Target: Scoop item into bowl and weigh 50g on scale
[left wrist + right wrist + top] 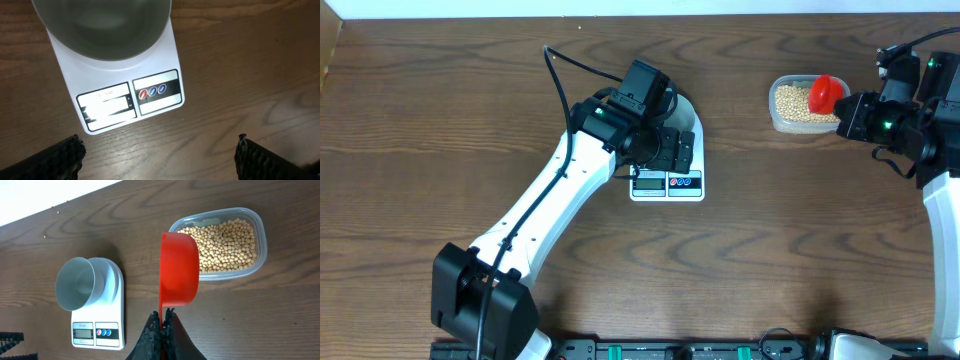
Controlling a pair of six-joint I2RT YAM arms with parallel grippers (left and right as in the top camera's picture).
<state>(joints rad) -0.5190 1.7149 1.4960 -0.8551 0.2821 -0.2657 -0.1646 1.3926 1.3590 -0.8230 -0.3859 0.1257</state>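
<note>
Dark wood table (770, 250) lies under everything. Right gripper (162, 319) has its fingers pressed together on the thin handle of a red scoop (179, 270). The scoop is held on edge at the tub (261, 255) of beans (225, 242), overlapping its rim. Its hollow is turned away, so what it holds cannot be told.

Left gripper (160, 155) is spread wide, holding nothing, above the display end of the scale (160, 106); only 2 fingertips show. Bowl (100, 30) sits on the scale's far end, cut off by the frame, looking bare inside. Glare washes out the display digits. Overhead, the left arm hides part of the bowl and part of the scale.
</note>
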